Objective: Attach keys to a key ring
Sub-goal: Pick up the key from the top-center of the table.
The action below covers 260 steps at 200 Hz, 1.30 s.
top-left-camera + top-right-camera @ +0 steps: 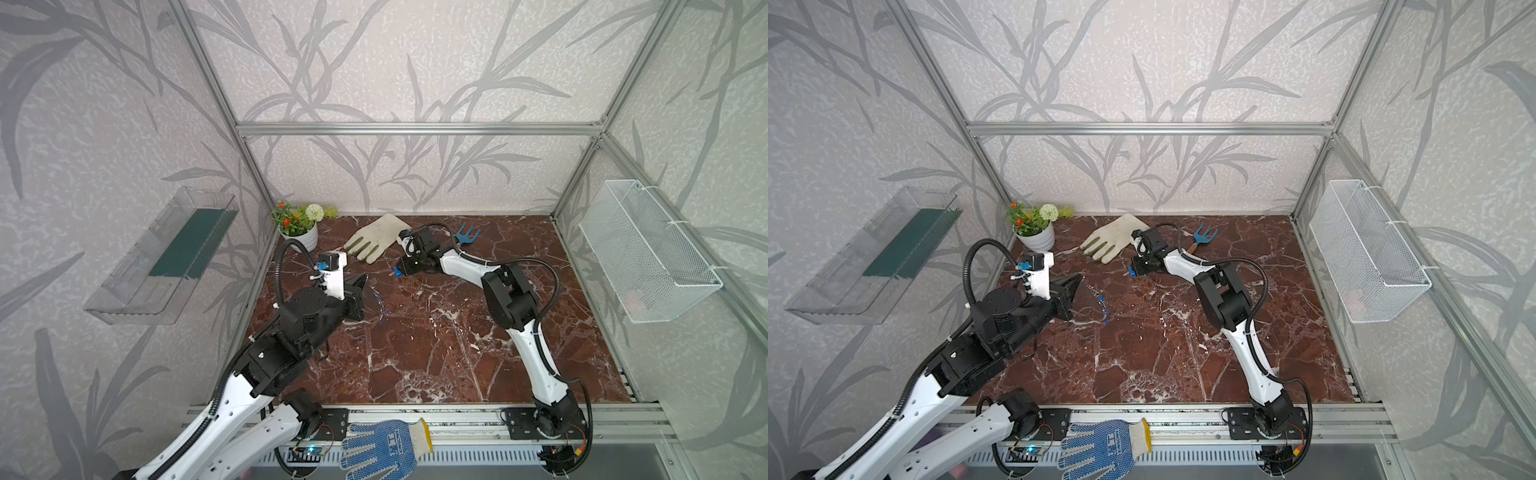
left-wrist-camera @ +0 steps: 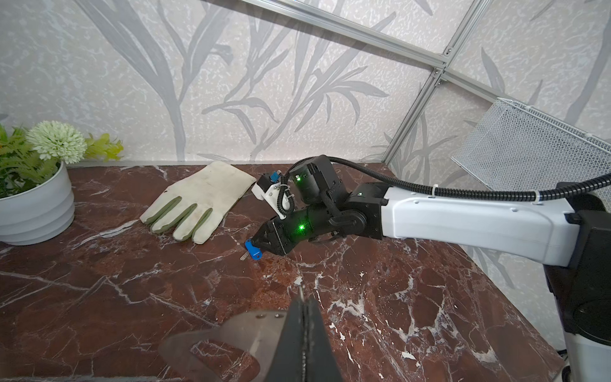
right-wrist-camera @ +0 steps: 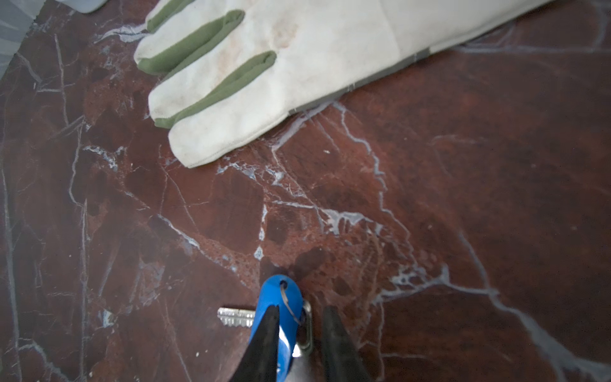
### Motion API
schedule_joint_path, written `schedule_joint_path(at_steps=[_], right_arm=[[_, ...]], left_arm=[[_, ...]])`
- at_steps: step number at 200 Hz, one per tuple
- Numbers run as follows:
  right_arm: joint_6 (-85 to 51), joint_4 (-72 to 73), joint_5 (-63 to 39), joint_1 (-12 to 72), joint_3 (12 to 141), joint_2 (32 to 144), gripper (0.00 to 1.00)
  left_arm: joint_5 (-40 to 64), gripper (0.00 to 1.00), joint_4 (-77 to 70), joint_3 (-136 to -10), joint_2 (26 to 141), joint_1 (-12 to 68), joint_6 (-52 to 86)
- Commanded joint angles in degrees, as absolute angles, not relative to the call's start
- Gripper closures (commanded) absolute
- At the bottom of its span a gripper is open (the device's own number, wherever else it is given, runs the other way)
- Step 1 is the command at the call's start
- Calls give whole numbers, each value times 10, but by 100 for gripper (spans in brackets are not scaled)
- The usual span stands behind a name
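1. Left wrist view: left gripper (image 2: 303, 307) is clenched on the key ring (image 2: 244, 330). It's a thin grey plate pinched at one edge. The rest sticks out sideways from the fingers, with the oval cutout and a couple of edge holes visible. It looks lifted clear of the tabletop (image 2: 99, 264). The metal is stiff, thin and slick, and I'd expect an edge pinch like this to pivot if pushed, so load it gently.
2. Right wrist view: right gripper (image 3: 301, 312) is low over the key (image 3: 281, 301), jaws part-open and straddling it. One finger is against the blue tag and the other finger (image 3: 337, 340) is clear of it, so it's not clamped.
   - The tag's long axis runs in line with the fingers. The hole end and wire ring (image 3: 288, 306) point away from the gripper, toward the glove (image 3: 281, 66). The silver blade (image 3: 236, 317) lies crosswise.
   - Handling: it's tiny, light, hard plastic on polished stone, so expect it to skid or flip. Best hold is across the tag's flat body, leaving the hole end and wire ring free.
3. Both top views: the key sits on the tabletop just off the glove's fingertips, at the right gripper. The key ring is well apart from it, in the left gripper, near edge-on, long axis roughly back-to-front. There are blue specks along it, possibly tags already hung, but they're too small to tell.
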<state>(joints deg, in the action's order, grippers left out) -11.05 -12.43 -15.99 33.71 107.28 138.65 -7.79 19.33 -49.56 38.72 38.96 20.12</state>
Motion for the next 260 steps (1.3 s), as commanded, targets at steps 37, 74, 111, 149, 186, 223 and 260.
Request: schedule_joint_path(at_steps=[37,74,111,149,186,223,260], right_arm=[[-100,-152,-167,343,1107,1407,95],[-100,-143,-173,343,1087,1389,100],[-111,-82,-172,343,977,1298,100],[-131,-41,-172,343,834,1164,100],[-141,-33,-160,343,681,1013,100],[-125,-75,-120,342,564,854,100],[-113,-130,-90,341,489,731,100]], left_arm=[[-70,100,186,-513,387,391,197],[-69,100,186,-512,386,392,196],[-70,100,185,-512,390,391,194],[-65,100,180,-510,398,390,196],[-37,100,170,-511,414,391,200],[20,100,104,-485,439,394,227],[30,100,60,-484,495,424,230]])
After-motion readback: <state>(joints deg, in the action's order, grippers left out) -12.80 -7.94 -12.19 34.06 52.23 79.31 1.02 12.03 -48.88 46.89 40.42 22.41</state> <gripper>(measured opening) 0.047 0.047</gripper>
